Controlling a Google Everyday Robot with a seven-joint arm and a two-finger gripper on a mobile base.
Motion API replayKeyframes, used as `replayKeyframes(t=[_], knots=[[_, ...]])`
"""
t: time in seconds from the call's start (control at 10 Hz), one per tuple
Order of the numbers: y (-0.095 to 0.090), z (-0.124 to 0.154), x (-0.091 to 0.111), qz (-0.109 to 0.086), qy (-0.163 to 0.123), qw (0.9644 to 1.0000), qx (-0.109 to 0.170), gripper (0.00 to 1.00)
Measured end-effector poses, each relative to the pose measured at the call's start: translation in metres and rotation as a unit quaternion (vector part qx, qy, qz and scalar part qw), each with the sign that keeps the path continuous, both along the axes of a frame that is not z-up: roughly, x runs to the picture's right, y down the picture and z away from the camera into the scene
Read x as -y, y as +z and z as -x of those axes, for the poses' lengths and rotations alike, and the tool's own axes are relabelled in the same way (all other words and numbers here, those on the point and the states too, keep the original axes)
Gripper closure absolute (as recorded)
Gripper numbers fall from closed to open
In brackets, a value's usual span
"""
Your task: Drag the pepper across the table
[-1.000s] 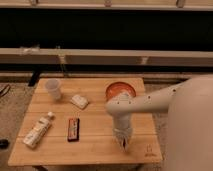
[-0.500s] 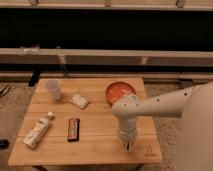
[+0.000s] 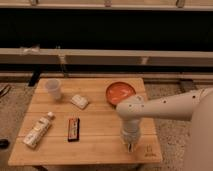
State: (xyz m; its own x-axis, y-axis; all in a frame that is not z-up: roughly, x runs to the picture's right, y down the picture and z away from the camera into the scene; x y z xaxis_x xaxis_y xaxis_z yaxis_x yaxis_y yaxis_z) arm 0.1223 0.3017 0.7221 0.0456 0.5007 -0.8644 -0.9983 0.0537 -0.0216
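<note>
The light wooden table [image 3: 100, 144] fills the middle of the camera view. My white arm reaches in from the right, and the gripper [image 3: 131, 145] points down at a slant at the table's front right part, close to the front edge. The pepper does not show; the wrist and gripper cover the spot beneath them.
An orange bowl [image 3: 120, 92] sits at the back right, just behind the arm. A clear cup [image 3: 53, 89] stands at the back left, with a small white packet [image 3: 80, 101] beside it. A dark bar [image 3: 73, 129] and a lying bottle [image 3: 39, 131] are front left.
The gripper has shifted a little to the right and toward the table's front edge. The arm's upper part has swung out to the right. The other objects have stayed put.
</note>
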Motion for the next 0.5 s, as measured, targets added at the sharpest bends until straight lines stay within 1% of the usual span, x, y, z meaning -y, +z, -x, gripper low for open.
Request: replayKeyframes(t=[0.5], knots=[[0.004, 0.002, 0.012, -0.027, 0.027, 0.9992, 0.013, 0.20]])
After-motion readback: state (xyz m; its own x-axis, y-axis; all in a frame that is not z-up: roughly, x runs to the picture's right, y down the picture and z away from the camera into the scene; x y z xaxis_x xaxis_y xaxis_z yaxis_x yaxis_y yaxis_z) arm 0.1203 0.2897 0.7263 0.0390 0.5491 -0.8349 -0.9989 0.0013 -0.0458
